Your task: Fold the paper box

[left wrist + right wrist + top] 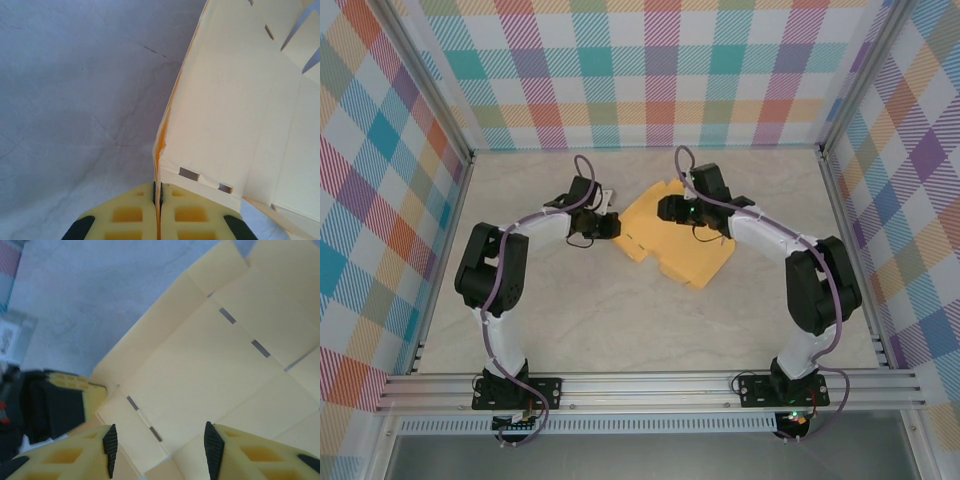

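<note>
The paper box (682, 246) is a flat yellow-orange die-cut sheet with flaps and slots, lying in the middle of the table. My left gripper (609, 227) is at its left edge. In the left wrist view that gripper (158, 189) is shut on a thin edge flap of the paper box (235, 100), which rises from the jaws. My right gripper (672, 209) hovers over the sheet's upper part. Its jaws (161, 444) stand open above the paper box (200, 370) with nothing between them. The left gripper (60, 400) appears at the sheet's corner in the right wrist view.
The pale marbled tabletop (570, 310) is bounded by checked walls (380, 200) on three sides and an aluminium rail (650, 385) at the near edge. Both arm bases (515, 390) are bolted to that rail.
</note>
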You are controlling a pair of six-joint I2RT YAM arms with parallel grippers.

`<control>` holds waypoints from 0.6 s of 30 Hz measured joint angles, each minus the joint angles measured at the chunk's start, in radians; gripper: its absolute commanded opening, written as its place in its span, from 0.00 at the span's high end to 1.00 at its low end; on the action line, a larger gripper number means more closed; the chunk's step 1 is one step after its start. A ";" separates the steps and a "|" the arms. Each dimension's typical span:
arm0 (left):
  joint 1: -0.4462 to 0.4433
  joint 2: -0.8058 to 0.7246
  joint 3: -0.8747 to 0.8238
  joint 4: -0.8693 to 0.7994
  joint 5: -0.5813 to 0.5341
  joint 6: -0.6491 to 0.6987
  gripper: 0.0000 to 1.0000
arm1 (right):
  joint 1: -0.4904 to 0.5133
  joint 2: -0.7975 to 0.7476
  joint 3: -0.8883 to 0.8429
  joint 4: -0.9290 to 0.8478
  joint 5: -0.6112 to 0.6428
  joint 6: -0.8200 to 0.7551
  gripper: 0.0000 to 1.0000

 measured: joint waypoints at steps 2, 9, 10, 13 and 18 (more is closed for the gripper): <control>-0.014 -0.008 -0.007 0.009 -0.032 0.033 0.98 | -0.016 -0.004 0.050 -0.071 0.006 0.124 0.46; -0.078 -0.118 -0.051 0.102 -0.136 0.135 0.98 | -0.051 -0.031 0.092 -0.115 -0.045 0.563 0.24; -0.087 -0.134 -0.059 0.124 -0.151 0.150 0.99 | -0.051 -0.015 0.106 -0.121 -0.064 0.620 0.25; -0.113 -0.172 -0.090 0.177 -0.182 0.191 0.99 | -0.051 0.049 0.140 -0.114 -0.113 0.744 0.27; -0.143 -0.204 -0.135 0.229 -0.232 0.249 0.99 | -0.039 0.143 0.197 -0.114 -0.136 0.869 0.32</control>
